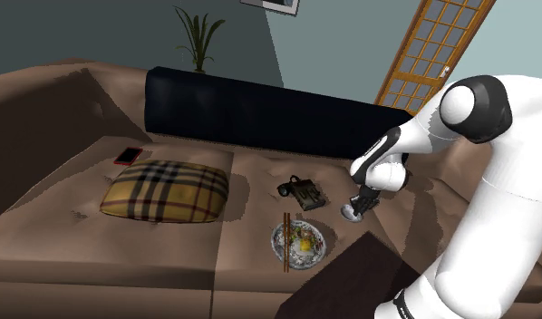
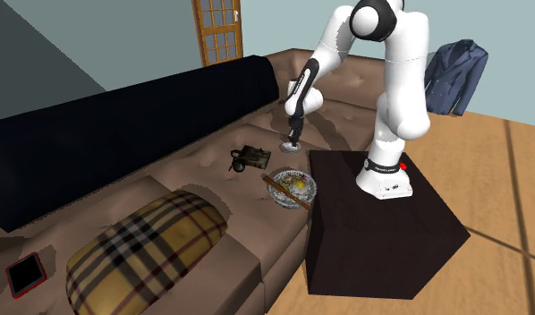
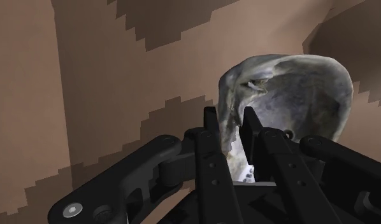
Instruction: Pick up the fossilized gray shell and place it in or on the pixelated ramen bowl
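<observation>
— Pinching something, low on that brown sofa seat (image 1: 260,181)?
— Clasping the gray, stony, cupped shell (image 3: 291,89) by its thin rim. Black two-finger gripper (image 3: 232,130) narrowed onto that edge, one finger inside the hollow, one outside. Likely taken there because too broad across the body for the jaws.
— Sitting where, exactly?
— Down at the seat, at about two o'clock from the pixelated ramen bowl with the speckled rim (image 1: 318,237) in the shoulder view. Touching the upholstery or just clear of it: hard to tell.
— Anything blocking the way over?
— Nothing between the two. Watch the pair of brown chopsticks (image 1: 285,245) laid along the bowl's nine o'clock side; better to aim the drop toward three o'clock. Mind also the small black strapped object (image 1: 303,191) at twelve o'clock from the bowl, near but apart. Well apart, between nine and ten o'clock: a yellow plaid cushion (image 1: 165,190) and, beyond it, a flat red-edged tablet (image 1: 128,156). Calls for a lift, then a short carry toward eight o'clock.
</observation>
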{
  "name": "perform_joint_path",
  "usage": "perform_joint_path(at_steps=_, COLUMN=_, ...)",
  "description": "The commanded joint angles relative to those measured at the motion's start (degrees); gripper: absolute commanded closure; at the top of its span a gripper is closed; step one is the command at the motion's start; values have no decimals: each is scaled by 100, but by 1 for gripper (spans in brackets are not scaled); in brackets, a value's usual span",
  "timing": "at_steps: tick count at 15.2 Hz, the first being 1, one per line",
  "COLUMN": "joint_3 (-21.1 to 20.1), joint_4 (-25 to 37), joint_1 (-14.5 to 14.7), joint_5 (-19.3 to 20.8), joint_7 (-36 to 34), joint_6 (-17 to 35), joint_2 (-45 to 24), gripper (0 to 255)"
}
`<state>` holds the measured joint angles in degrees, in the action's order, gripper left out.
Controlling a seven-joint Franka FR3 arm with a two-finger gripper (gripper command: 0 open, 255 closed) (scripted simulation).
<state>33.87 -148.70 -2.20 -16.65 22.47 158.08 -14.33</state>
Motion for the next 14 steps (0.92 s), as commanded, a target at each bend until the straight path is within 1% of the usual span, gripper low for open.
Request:
perform_joint_path(at_steps=1, joint_3=229, joint_4=-43, joint_1=175, joint_5=315, joint_7=-232, joint_6=-143, joint_2=217, gripper=255)
perform_joint_path(at_steps=4, joint_3=516, joint_4=-79, joint_1=367, joint_5=788, joint_7=-566, joint_6=-359, joint_2=537, gripper=255)
perform_joint_path(at_steps=7, joint_3=736, joint_4=-95, joint_1=495, joint_5=1280, joint_7=-911, joint_6=-593, joint_2=872, gripper=255)
perform_joint_path(at_steps=10, joint_3=868, joint_4=-90, joint_1=549, joint_5=1749, joint_7=-1241, joint_6=-850, joint_2=1212, gripper=255)
perform_joint_path(at_steps=14, joint_3=917, joint_4=-53, joint_1=528, joint_5=2277, joint_7=-1614, joint_6=-1221, joint_2=1651, gripper=255)
